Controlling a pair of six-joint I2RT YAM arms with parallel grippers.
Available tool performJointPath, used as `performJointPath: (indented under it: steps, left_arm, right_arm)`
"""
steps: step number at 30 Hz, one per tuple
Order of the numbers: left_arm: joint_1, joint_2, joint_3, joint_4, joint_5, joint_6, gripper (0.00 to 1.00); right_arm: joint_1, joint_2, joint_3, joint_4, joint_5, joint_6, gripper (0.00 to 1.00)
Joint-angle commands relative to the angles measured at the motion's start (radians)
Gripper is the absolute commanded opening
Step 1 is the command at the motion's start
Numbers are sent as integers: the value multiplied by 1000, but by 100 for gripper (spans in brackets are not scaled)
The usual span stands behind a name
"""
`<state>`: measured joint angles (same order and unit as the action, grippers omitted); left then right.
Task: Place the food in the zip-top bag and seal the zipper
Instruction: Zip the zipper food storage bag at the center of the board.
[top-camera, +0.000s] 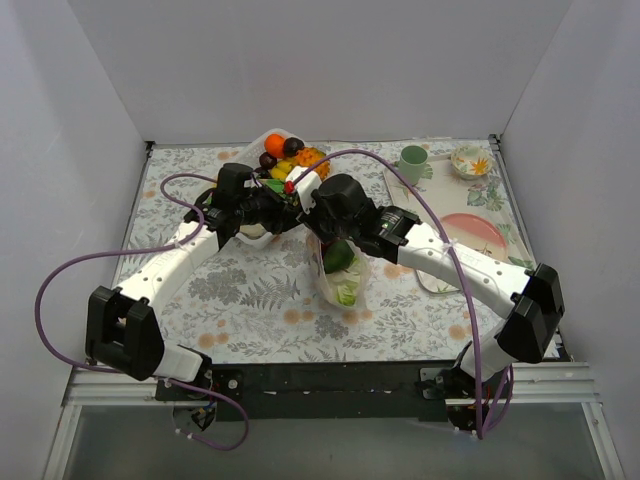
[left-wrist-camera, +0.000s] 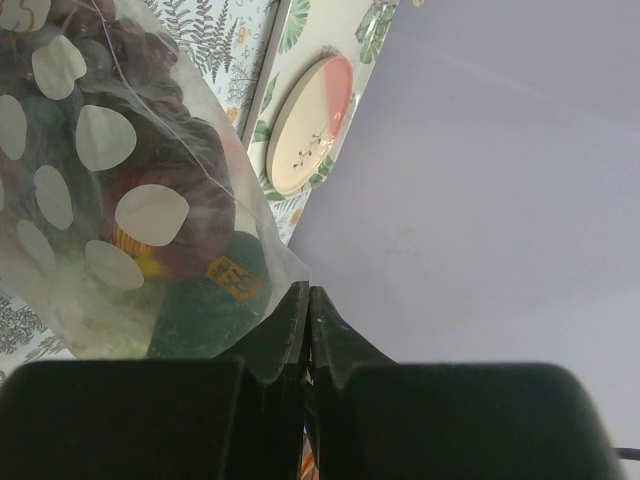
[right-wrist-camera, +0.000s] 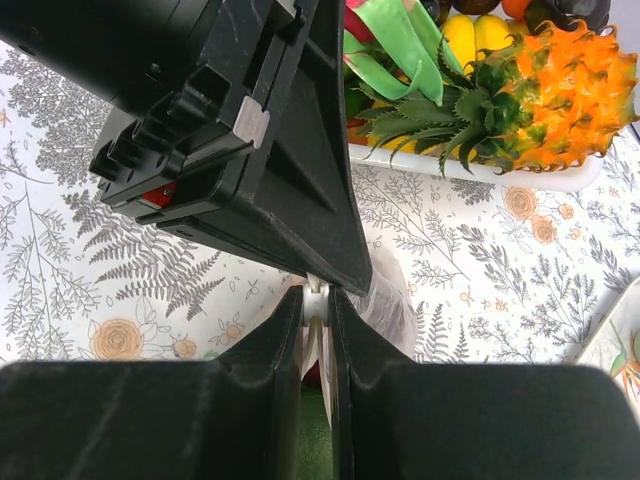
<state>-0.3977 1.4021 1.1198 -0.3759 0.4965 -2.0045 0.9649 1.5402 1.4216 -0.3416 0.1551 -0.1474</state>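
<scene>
Your left gripper (left-wrist-camera: 308, 300) has its jaws pressed together on a corner of the bag (left-wrist-camera: 150, 215), which hangs beside them full of food (left-wrist-camera: 195, 310). Your right gripper (right-wrist-camera: 317, 300), right next to it, pinches a thin pale edge, seemingly the same bag's mouth. With so little film in either pinch, a quick pull or slide could let the load drag it free and spill.

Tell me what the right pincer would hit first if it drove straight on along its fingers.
The left pincer. Its black finger lies directly across the right pincer's tips, apparently already touching, where the zip-top bag edge is pinched. Depth beyond that is unclear.
</scene>
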Motion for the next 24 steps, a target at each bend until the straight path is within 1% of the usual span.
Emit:
performJointPath:
  steps: [1, 13, 24]
  left_arm:
    - [-6, 0, -9, 17, 22, -237, 0]
    - [22, -22, 0, -11, -39, -244, 0]
    - [39, -9, 8, -24, -56, -234, 0]
  right_arm:
    - [8, -14, 40, 55, 29, -15, 8]
    - [8, -58, -9, 38, 61, -11, 11]
    - [8, -95, -58, 44, 64, -1, 14]
